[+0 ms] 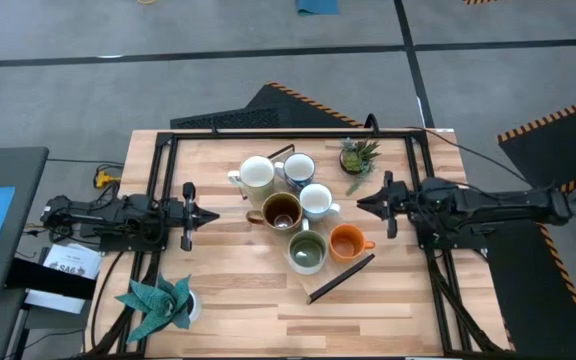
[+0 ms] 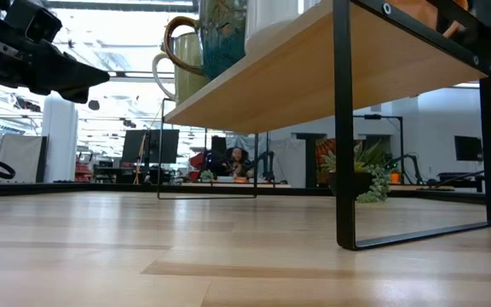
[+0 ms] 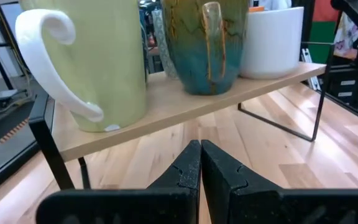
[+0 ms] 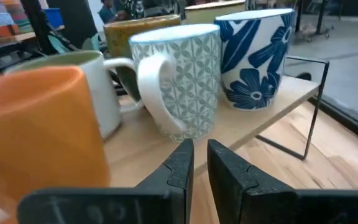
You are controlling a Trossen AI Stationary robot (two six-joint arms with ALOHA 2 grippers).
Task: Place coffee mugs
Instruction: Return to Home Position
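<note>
Six mugs stand upright in a cluster on a small raised wooden shelf [image 1: 268, 240] at mid-table: cream [image 1: 257, 173], white with blue flowers [image 1: 298, 168], pale patterned [image 1: 316, 200], dark brown [image 1: 281, 211], green [image 1: 307, 251] and orange [image 1: 346, 241]. My left gripper [image 1: 211, 214] hovers left of the cluster, pointing at it, shut; its wrist view has the fingertips [image 3: 199, 165] together before the dark brown mug. My right gripper [image 1: 361, 205] hovers right of the cluster, shut but for a narrow slit [image 4: 201, 162], facing the patterned mug [image 4: 179, 81].
A small pot with a spiky green plant [image 1: 358, 155] stands at the far right of the table. A teal folded-paper plant [image 1: 158, 305] sits at the near left corner. The shelf's black legs [image 2: 344, 128] stand on the tabletop. A black frame [image 1: 288, 134] rims the table.
</note>
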